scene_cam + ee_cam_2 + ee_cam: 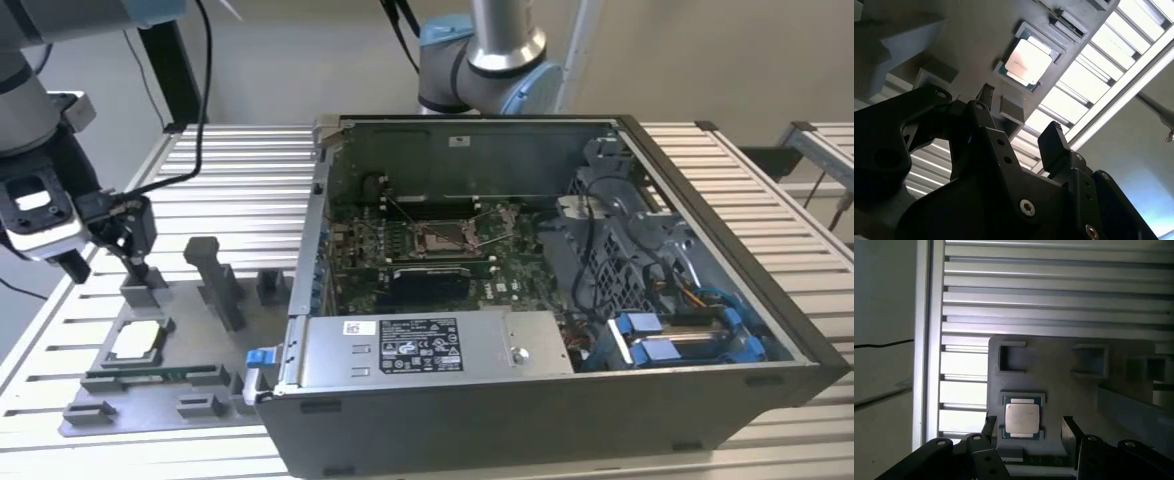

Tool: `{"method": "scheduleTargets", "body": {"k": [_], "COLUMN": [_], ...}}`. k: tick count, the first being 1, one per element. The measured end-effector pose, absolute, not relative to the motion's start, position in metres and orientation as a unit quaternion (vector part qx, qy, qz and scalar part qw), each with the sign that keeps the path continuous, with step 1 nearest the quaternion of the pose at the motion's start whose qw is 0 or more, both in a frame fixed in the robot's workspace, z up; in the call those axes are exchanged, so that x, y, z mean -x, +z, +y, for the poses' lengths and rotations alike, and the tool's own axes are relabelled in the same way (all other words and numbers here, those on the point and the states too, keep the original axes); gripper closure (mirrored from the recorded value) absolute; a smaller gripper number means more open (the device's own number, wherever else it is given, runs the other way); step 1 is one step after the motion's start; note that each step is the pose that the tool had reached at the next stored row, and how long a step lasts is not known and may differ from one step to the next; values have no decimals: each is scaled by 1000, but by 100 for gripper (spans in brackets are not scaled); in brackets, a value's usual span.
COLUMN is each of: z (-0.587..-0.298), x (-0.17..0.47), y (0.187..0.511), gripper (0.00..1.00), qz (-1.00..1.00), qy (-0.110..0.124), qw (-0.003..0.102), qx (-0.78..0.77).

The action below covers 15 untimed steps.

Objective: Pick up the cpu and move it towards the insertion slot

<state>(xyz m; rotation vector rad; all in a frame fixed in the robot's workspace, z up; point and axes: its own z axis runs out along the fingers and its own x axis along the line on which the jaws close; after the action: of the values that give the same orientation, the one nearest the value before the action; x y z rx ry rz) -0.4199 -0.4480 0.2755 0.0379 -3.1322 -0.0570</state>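
You're on the pick-up: the end effector (1019, 114) hovers released above the cpu (1022, 419). Grasping calls for squarely straddling its edges.

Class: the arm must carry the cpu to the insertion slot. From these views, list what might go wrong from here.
1. The cpu lies in a recess of the grey holder; the open tool may strike the rim or grip the chip skewed.
2. Grey posts stand on the holder close to the tool; it might knock them.
3. The insertion slot sits inside the computer case; the chip might catch its wall on the way.
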Motion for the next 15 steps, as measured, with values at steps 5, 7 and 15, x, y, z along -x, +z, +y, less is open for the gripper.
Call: {"method": "scheduleTargets", "body": {"k": [5,7,15], "z": [-450,-450,-460], "x": [419,419,419], "y": [266,263,248], "gripper": [0,0,0], "qz": [-1000,-1000,-1000], "qy": [-18,-18,-18], "qw": [4,4,4], "qx": [-12,-12,-12]}}
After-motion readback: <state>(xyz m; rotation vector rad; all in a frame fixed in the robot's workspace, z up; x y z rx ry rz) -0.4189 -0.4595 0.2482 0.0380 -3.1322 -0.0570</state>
